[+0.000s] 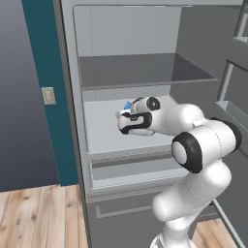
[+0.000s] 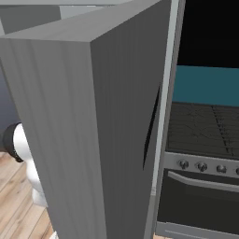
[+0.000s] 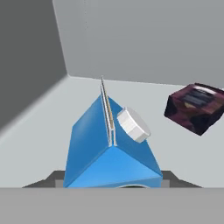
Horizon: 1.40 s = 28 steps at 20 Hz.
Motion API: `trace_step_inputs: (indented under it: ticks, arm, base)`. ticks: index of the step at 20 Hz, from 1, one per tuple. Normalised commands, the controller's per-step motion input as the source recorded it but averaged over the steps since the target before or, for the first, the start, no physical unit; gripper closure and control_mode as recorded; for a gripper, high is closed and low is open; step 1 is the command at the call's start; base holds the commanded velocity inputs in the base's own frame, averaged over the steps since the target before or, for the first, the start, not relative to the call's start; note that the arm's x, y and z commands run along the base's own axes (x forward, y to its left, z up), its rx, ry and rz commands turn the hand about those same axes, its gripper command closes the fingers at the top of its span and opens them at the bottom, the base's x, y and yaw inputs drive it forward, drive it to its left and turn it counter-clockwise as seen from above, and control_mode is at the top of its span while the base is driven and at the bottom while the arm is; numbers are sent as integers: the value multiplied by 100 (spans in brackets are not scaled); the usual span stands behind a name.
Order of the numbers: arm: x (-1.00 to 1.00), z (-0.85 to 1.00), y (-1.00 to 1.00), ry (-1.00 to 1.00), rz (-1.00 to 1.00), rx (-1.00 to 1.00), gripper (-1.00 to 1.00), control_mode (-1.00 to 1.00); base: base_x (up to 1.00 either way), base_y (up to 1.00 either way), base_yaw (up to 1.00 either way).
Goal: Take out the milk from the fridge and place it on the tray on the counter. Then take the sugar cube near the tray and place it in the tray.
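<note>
Milk point(image 3: 111, 148): small blue carton, smooth flat faces, gabled top with a thin pale seam ridge and a round white screw cap on one slope. It stands on the middle shelf point(image 1: 104, 133) of the fridge point(image 1: 193, 34), right at my claw point(image 1: 124, 115). From the left base camera only a sliver of blue shows past my hand.

Claw: my two dark finger tips point(image 3: 54, 179) sit low on either side of the carton, close against its sides. I cannot tell whether they press it or stand just apart from it, so I cannot tell if my hold is made.

Fridge: tall light-grey cabinet, matte inner walls, pale flat shelves. The upper shelf is darker grey. Below my shelf is a pale drawer point(image 1: 138, 169) with a long straight front. Its open door point(image 2: 84, 140), seen edge-on from the right base camera, has a brushed, vertically streaked grey finish.

Box point(image 3: 197, 107): squat, dark purple-black, mottled faces, on the same shelf, well apart from the milk and nearer the back wall.

Stove point(image 2: 203, 135): dark grate top, row of round metal knobs, long bar handle on the oven door.

Wall: teal strip point(image 1: 43, 92) beside the fridge, with a pale square switch plate point(image 1: 48, 96) next to it.

Floor point(image 1: 38, 218): light wood planks, visible grain.
</note>
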Motion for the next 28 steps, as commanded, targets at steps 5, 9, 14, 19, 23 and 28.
trace_step_inputs:
  ticks: [5, 9, 14, 19, 23, 28]
  arm:
    - [-7, 0, -2, 0, 0, 1, 100, -100]
    - [-48, 0, -3, -2, 0, 1, 100, -100]
    - [-57, 8, 0, -1, 3, 0, 100, -100]
    - [-76, 27, 0, -13, 6, 0, 100, -100]
    - [-79, 58, 0, -13, 1, 0, 100, -100]
    - [-77, 79, 0, 0, 0, -3, 100, -100]
  base:
    - [0, 0, 0]
    - [0, 0, 0]
    - [0, 0, 0]
    - [0, 0, 0]
    - [0, 0, 0]
    - [0, 0, 0]
